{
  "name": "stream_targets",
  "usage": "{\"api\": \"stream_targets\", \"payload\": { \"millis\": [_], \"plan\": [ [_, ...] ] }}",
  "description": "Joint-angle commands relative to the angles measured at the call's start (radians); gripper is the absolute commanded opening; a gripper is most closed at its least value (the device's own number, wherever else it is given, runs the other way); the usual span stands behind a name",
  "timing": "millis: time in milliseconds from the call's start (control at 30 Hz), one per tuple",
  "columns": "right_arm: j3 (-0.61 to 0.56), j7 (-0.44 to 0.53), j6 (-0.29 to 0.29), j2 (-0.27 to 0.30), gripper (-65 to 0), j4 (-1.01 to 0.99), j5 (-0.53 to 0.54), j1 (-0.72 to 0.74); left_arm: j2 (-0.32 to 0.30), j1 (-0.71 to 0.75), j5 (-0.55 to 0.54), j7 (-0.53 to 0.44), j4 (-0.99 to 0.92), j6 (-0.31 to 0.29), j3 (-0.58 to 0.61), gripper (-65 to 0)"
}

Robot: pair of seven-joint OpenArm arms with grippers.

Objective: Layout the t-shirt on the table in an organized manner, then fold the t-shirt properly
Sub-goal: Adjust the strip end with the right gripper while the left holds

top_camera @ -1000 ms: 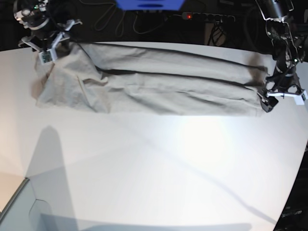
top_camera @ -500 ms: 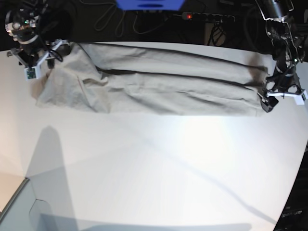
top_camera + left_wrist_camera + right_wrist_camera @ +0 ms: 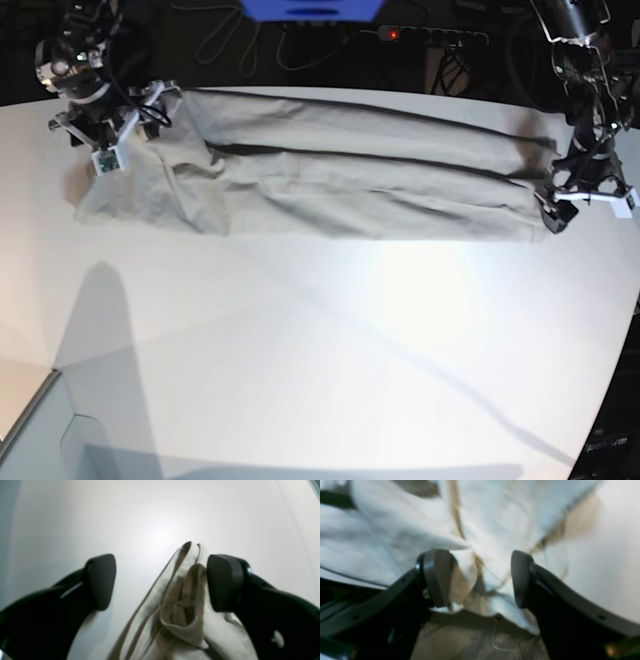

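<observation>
The t-shirt, light grey-beige, lies as a long folded band across the far half of the white table. My right gripper hovers over the band's upper left end. In its wrist view the right gripper is open, with wrinkled t-shirt cloth under and between the fingers. My left gripper sits at the band's right end. Seen from the left wrist, this gripper is open around a bunched t-shirt corner that lies close to the right finger.
A power strip with a red light and loose cables lie in the dark behind the table's curved far edge. A blue object sits at top centre. A pale box corner shows at the lower left.
My right gripper swung left off the shirt's end, then came back right over its upper left corner with the jaws wider. The left arm and the shirt's right end stayed put.
</observation>
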Motion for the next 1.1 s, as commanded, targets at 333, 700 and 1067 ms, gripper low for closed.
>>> {"api": "stream_targets", "payload": {
  "millis": [333, 700, 1067],
  "plan": [
    [-0.015, 0.015, 0.015, 0.01, -56.3, -0.123, 0.013, 0.026, -0.016, -0.01, -0.003, -0.023, 0.017, -0.011, -0.004, -10.1],
    [-0.012, 0.015, 0.015, 0.015, -65.0, 0.038, 0.01, -0.005, -0.016, -0.01, -0.003, -0.023, 0.017, -0.011, -0.002, -10.1],
    [-0.013, 0.017, 0.015, 0.016, -65.0, 0.039, 0.008, 0.076, -0.016, -0.01, -0.002, -0.023, 0.017, -0.011, -0.004, -10.1]
  ]
}}
